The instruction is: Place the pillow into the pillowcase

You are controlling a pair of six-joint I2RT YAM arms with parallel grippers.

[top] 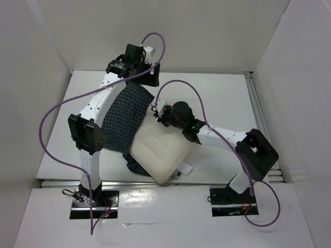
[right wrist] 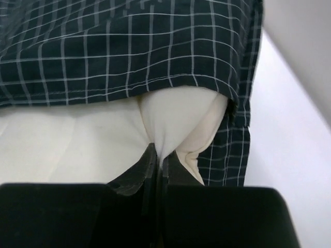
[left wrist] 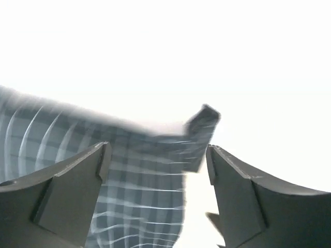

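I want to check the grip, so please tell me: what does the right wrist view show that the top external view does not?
Only the right wrist view: the right hand shut on a pinch of the pillow at the hem of the pillowcase. Only the top view: the left hand at the pillowcase's far end, and most of the pillow lying outside. Both: the pillow partly under the pillowcase.

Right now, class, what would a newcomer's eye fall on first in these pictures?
The plump cream pillow lies in the middle, its far end inside the dark checked pillowcase. The right claw pinches a fold of the pillow at the case's mouth. The left claw gapes open at the cloth's far end.
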